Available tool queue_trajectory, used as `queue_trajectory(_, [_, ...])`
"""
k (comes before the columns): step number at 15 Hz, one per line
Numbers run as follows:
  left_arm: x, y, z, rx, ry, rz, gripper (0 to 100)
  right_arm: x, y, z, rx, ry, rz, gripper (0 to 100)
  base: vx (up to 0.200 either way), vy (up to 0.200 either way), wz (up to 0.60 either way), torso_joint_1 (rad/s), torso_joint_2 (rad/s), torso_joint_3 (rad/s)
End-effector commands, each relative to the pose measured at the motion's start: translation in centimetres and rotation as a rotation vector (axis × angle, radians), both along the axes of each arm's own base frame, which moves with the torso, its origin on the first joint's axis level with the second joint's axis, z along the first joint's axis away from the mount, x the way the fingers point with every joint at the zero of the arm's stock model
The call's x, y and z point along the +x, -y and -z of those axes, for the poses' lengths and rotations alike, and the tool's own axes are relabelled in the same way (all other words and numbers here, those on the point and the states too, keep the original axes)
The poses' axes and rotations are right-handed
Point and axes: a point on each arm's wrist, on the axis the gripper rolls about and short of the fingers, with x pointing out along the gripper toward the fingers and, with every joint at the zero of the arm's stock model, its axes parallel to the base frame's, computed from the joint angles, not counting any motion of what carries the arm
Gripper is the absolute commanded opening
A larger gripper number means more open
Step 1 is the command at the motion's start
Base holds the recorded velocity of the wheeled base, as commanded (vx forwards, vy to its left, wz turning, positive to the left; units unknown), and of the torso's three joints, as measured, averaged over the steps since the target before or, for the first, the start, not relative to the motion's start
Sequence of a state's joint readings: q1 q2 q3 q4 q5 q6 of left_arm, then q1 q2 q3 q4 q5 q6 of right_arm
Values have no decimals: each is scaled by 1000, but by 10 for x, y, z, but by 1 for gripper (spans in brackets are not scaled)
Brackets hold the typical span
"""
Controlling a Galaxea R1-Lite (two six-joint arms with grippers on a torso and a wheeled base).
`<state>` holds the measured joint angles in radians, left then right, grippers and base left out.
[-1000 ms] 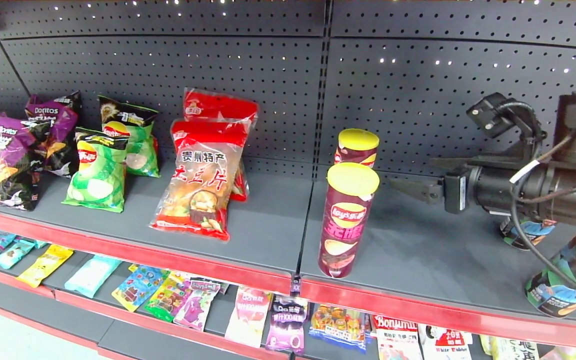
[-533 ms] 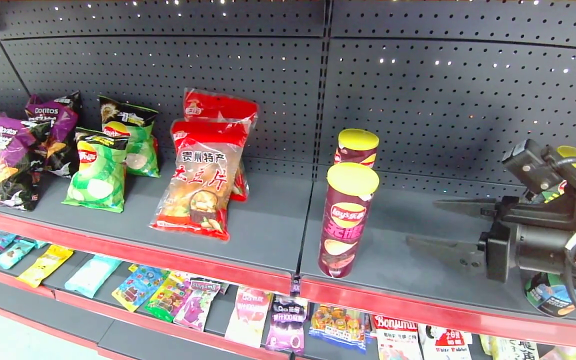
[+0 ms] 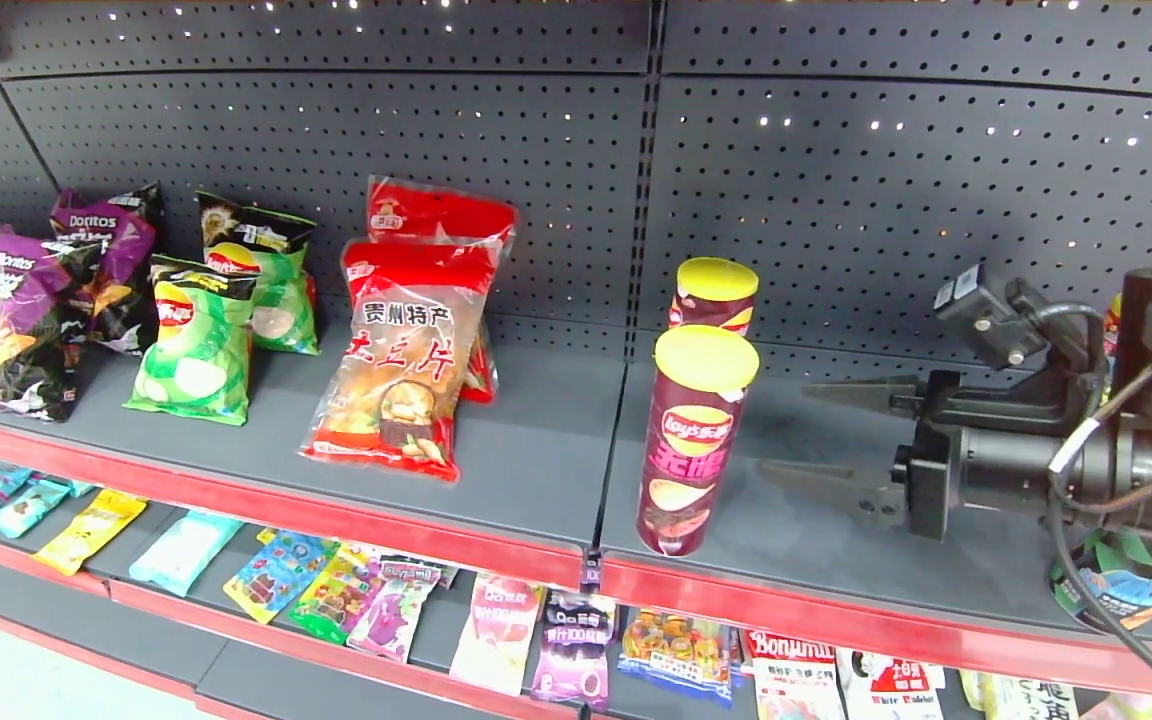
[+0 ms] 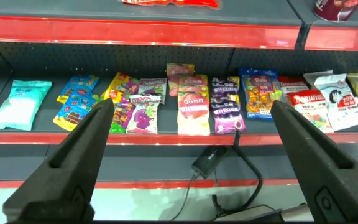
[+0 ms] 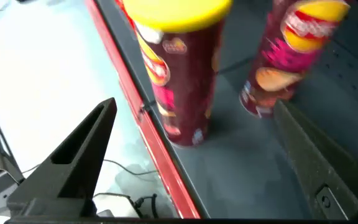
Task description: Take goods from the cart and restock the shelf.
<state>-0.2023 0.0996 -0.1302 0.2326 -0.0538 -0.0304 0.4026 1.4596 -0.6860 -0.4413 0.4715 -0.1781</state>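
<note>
Two tall chip cans on the dark grey metal shelf (image 3: 836, 540), R panel. The front can (image 3: 694, 440) is a smooth maroon cylinder w/ a flat yellow plastic lid. It stands upright at the panel's front edge, near its L corner, just beside the seam btwn panels. The rear can (image 3: 711, 295) has the same shape and colours and stands straight behind it, about mid-shelf, with a gap between it and the perforated pegboard (image 3: 836, 200).

The right gripper (image 3: 786, 430) is black, w/ two long wedge-shaped fingers. It lies level over the R panel, jaws spread wide, holding nothing and touching nothing. The tips point at the front can, near it but apart. Under the arm, at the shelf's R front edge, is a blue-green printed can (image 3: 1126, 585), partly hidden.

The left gripper (image 4: 191, 104) is also wide open and empty, facing the lower shelves.

Since half a sec ago the R gripper has slid along the shelf toward the maroon cans and sits at about the same height. Its opening is about the same, and the cans haven't moved.

Further L on the shelf are glossy red crinkly bags (image 3: 401, 370), green chip bags (image 3: 198, 350) and purple bags (image 3: 26, 320). Small flat sachets (image 3: 376, 600) are on the tier below.
</note>
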Motion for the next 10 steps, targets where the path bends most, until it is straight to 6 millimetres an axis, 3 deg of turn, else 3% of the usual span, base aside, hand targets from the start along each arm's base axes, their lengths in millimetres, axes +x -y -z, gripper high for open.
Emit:
queue_trajectory(1, [0, 0, 0, 0, -1, 0, 100, 8, -7, 9, -15, -33, -16, 100, 0, 0, 0, 0, 0, 0])
queue_trajectory(10, [0, 0, 0, 0, -2, 1, 100, 23, -21, 13, -23, -42, -42, 100, 0, 0, 0, 0, 0, 0])
